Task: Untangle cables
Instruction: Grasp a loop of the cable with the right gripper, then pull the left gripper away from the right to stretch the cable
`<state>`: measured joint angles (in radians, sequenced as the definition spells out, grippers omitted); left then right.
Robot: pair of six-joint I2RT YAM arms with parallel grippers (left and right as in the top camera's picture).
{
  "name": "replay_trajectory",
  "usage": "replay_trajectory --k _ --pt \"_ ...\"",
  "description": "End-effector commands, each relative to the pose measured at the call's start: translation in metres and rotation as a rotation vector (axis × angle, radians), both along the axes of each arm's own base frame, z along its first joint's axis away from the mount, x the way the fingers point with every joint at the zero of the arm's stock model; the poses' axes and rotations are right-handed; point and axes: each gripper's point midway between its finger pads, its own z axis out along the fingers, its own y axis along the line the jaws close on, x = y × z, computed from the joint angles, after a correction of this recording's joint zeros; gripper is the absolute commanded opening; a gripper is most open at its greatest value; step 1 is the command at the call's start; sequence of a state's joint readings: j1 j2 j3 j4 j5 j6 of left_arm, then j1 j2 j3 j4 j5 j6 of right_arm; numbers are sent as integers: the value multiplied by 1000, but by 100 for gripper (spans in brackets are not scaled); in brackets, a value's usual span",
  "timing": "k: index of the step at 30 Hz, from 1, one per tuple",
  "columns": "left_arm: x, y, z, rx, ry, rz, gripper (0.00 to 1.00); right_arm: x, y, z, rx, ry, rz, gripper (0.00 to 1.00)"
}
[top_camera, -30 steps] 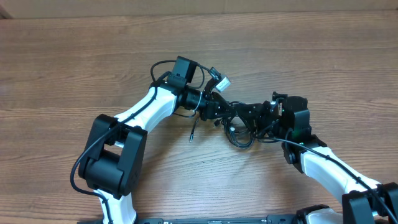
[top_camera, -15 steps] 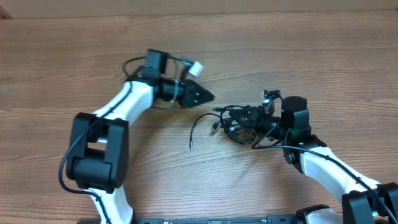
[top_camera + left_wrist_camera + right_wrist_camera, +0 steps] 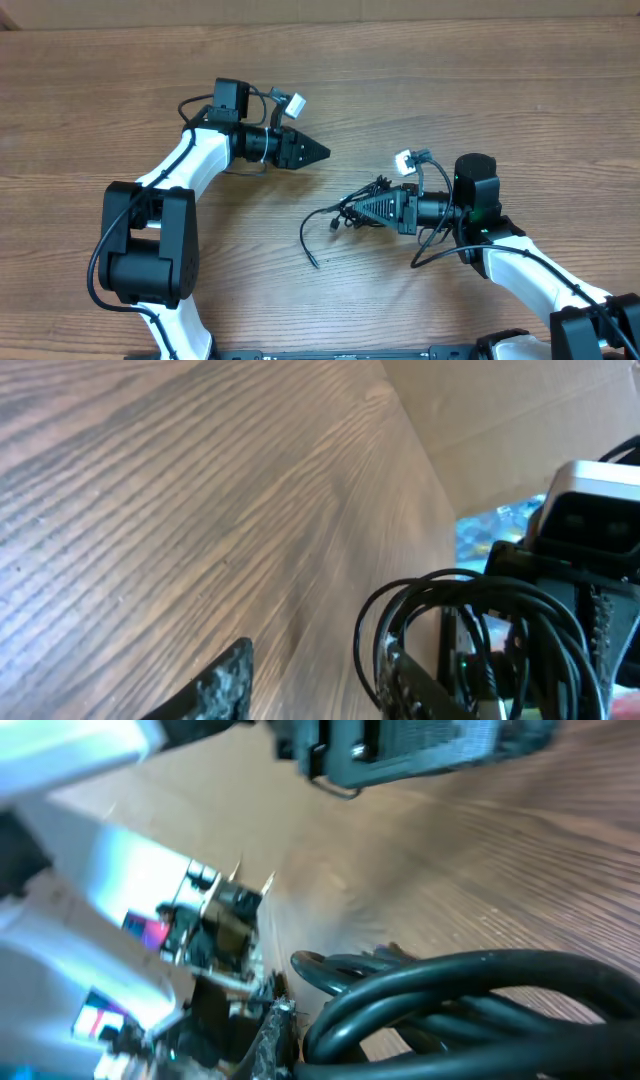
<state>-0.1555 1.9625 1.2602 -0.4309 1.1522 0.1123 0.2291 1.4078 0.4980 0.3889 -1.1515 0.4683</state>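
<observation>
The cables point(image 3: 338, 213) are a small knotted bundle of thin black cord held above the wooden table, right of centre. One loose strand point(image 3: 305, 236) curls out to the left and ends near the front. My right gripper point(image 3: 354, 210) points left and is shut on the bundle. In the right wrist view, thick black loops of the cables point(image 3: 450, 982) crowd against its fingertip point(image 3: 281, 1025). My left gripper point(image 3: 318, 152) hovers up and to the left of the bundle, apart from it. In the left wrist view it point(image 3: 312, 656) is open, with bare wood between its fingers.
The wooden table point(image 3: 480, 90) runs to a cardboard wall point(image 3: 320, 10) along the far edge. Each arm carries its own thicker black cable and white wrist camera, the left arm's point(image 3: 294, 102) and the right arm's point(image 3: 406, 160). The right arm's camera housing point(image 3: 590, 500) shows ahead of the left gripper.
My left gripper has let go of the bundle, opened and drawn back up and left. The right gripper has kept hold and turned, and a strand now trails out to the left.
</observation>
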Motion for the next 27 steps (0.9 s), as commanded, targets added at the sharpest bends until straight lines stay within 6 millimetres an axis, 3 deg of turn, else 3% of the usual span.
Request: replay_trajectory --k 1,7,20,27 --pt "-6 -6 14 -70 -52 -64 46 -9 3 11 31 -122 93 4" --pt "-21 -14 31 -182 -67 -140 50 -12 3 12 39 -114 107 4" --pt "-48 -53 28 -169 -75 -251 47 -1 -11 13 50 -31 46 4" --pt "-63 -75 20 -124 -90 -303 48 -5 -11 14 60 -29 65 4"
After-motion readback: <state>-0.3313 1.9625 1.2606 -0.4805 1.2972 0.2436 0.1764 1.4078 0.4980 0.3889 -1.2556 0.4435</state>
